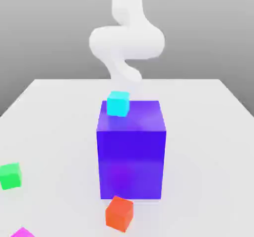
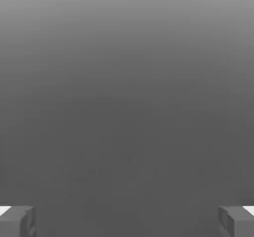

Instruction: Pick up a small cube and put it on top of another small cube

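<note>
Four small cubes. Cyan cube (image 1: 118, 104) on blue-violet block (image 1: 131, 156); green cube (image 1: 10, 176), magenta cube (image 1: 23, 233) off block, apart. Fingers (image 2: 127, 222) wide apart.

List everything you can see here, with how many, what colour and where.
Big block: one, blue-violet, centre of the table
Small cyan cube: one, cyan, overlapping the block's top in the exterior view
Small orange-red cube: one, orange-red, before the block
Small green cube: one, green, exterior view's left
Small magenta cube: one, magenta, lower left, cut off
Table: one, white, beneath
Arm: one, white, behind the block
End effector: one, grey fingers, open
</note>
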You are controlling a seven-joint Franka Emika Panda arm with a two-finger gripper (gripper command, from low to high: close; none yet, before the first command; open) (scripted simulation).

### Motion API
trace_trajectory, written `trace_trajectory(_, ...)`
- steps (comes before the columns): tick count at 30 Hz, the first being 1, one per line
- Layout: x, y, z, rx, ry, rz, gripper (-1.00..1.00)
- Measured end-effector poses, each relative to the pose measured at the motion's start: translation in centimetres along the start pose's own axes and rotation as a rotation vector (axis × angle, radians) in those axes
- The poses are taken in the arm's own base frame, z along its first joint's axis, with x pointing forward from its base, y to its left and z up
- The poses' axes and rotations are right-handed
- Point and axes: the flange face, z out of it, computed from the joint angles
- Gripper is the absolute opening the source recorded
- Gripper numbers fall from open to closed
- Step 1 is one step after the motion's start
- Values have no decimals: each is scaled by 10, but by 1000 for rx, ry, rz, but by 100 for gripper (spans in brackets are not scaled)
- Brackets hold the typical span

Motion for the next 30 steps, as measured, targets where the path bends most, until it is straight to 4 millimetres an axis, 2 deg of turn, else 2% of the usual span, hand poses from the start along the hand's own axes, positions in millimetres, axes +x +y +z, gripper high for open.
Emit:
trace_trajectory(7,32,23,115,-143,-86,108,0)
trace_trajectory(14,50,73,227,-285,-164,220,0)
trace_trajectory(21,53,151,331,-433,-232,343,0)
trace_trajectory(25,42,199,387,-514,-274,402,0)
trace_trajectory(30,21,270,448,-620,-322,482,0)
